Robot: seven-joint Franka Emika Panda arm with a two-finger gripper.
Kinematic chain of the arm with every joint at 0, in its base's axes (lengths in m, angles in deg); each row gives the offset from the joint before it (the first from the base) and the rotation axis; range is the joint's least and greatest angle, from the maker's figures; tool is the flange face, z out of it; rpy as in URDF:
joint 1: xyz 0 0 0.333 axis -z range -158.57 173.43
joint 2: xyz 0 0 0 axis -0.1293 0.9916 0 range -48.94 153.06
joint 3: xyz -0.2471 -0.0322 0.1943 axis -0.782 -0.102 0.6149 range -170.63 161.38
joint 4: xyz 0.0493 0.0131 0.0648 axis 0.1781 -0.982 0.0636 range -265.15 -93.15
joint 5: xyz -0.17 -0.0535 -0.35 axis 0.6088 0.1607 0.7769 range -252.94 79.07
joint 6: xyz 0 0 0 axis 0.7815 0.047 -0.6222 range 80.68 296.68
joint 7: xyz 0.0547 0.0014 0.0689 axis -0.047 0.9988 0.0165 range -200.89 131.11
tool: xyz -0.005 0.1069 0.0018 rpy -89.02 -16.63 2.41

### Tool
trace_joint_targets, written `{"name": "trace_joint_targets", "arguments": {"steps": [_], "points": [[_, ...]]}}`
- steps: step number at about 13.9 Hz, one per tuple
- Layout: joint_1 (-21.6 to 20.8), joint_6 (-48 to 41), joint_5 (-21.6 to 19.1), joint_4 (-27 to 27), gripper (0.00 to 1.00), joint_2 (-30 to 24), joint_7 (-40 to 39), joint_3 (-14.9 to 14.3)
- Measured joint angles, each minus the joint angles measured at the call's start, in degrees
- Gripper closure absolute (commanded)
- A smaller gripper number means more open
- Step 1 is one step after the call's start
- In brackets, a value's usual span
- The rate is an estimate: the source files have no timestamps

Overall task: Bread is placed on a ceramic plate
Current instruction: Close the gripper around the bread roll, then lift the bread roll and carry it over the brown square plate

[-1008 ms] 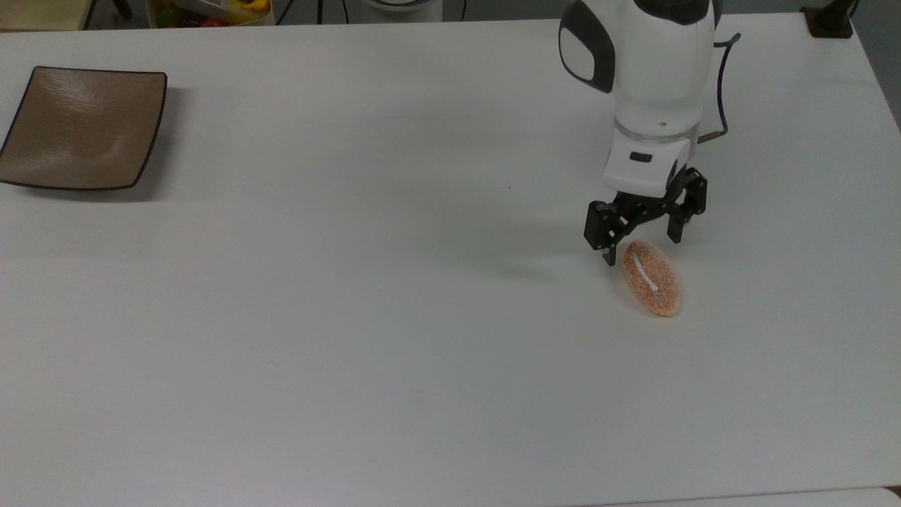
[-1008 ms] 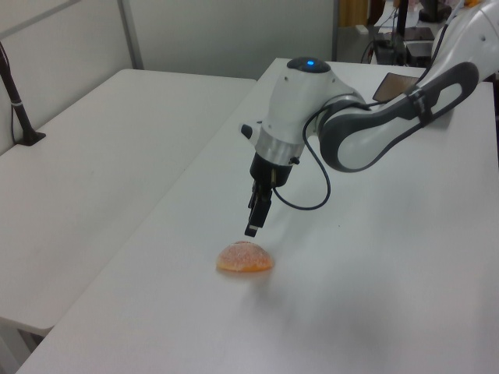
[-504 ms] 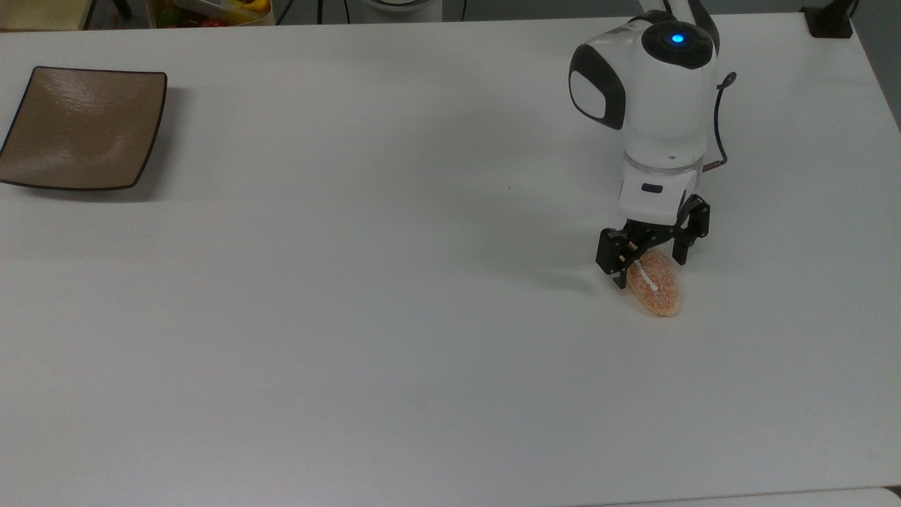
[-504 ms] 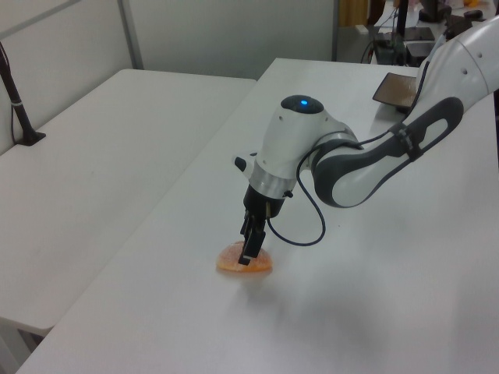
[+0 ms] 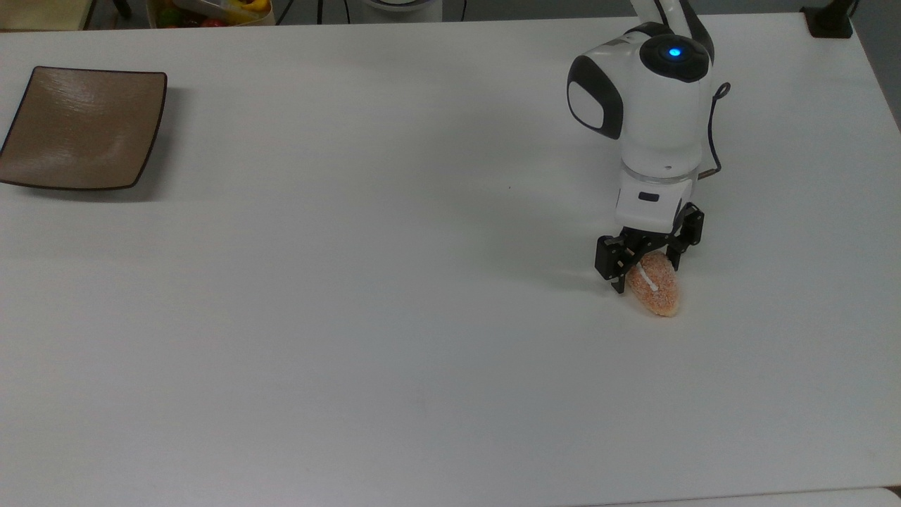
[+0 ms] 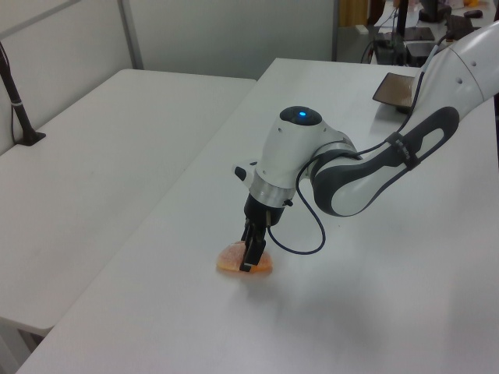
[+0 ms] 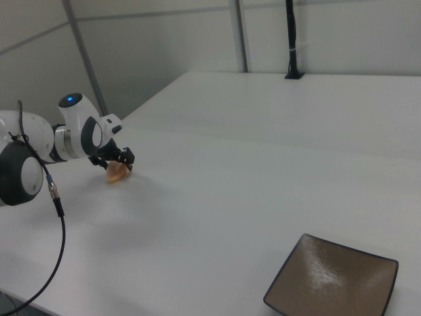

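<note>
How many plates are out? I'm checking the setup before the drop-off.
1: the ceramic plate sits at the top view's far left, far from the bread. No other is visible.

The top view looks down from high overhead, while left and right views face each other across the table (image 5: 352, 352).

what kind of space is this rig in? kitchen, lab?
Looks like a lab or office test room, not a kitchen: long bare white tables, plain partition walls, and a black post clamped at the table edge. Props are just bread and plate.
</note>
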Motion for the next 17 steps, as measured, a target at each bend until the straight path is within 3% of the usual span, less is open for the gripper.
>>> {"name": "trace_joint_targets", "arguments": {"steps": [4,9,17], "points": [[0.0,0.0,0.0,0.2,0.61,0.0,0.0,0.0],[0.2,0.0,0.0,0.4,0.63,-2.0,0.0,0.0],[6.3,-17.1,-0.4,-4.6,0.62,-20.4,0.6,-0.3]]}}
